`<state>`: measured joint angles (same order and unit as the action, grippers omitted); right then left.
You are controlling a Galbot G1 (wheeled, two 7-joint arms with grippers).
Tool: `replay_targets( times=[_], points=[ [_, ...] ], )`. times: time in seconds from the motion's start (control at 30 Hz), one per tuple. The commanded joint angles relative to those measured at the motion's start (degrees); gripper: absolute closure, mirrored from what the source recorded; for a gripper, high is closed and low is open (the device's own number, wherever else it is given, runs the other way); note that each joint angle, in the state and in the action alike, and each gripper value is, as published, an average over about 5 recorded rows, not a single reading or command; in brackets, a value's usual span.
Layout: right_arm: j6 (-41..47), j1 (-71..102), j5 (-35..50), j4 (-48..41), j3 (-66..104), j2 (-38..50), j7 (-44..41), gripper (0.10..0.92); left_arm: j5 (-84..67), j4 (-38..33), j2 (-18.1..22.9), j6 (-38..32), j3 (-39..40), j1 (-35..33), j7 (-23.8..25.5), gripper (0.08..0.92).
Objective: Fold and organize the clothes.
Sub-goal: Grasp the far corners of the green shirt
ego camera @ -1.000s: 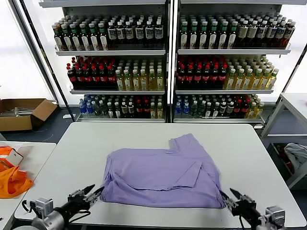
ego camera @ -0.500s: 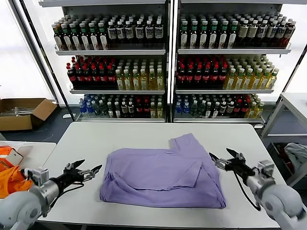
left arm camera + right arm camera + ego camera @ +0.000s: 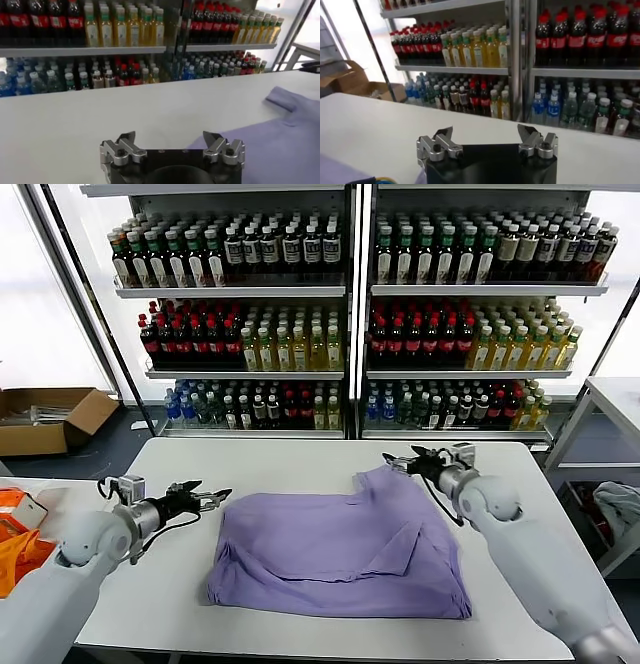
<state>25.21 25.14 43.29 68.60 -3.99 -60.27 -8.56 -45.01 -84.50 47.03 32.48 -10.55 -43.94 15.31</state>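
Note:
A lavender T-shirt (image 3: 345,549) lies partly folded on the middle of the white table (image 3: 300,459), one sleeve poking toward the far right. No print shows. My left gripper (image 3: 212,497) is open and empty just off the shirt's far left corner; the left wrist view (image 3: 170,137) shows the shirt (image 3: 290,135) beside it. My right gripper (image 3: 408,461) is open and empty just above the sleeve at the shirt's far right corner; in the right wrist view (image 3: 485,132) a sliver of fabric (image 3: 342,172) shows.
Shelves of bottles (image 3: 350,314) stand behind the table. A side table on the left holds orange cloth (image 3: 25,564). A cardboard box (image 3: 45,419) sits on the floor at the left. A second white table (image 3: 615,399) stands at the right.
Both arms have swung from the shirt's near corners up along its sides to its far corners. Both grippers stayed open and empty. The shirt has not moved.

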Motion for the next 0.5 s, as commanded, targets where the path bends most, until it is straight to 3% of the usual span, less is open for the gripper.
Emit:
replay_targets(
  times=[0.03, 0.5],
  points=[
    [0.1, -11.1, -3.2, -15.2, -8.3, -7.2, -1.7, 0.203, 0.3, 9.5, 2.3, 0.0, 8.3, 9.9, 1.2, 0.177],
    [2.7, -8.6, -3.4, -14.1, -6.5, -5.0, 1.1, 0.203, 0.3, 5.6, 3.1, 0.5, 8.9, 5.8, 1.0, 0.177]
  ],
)
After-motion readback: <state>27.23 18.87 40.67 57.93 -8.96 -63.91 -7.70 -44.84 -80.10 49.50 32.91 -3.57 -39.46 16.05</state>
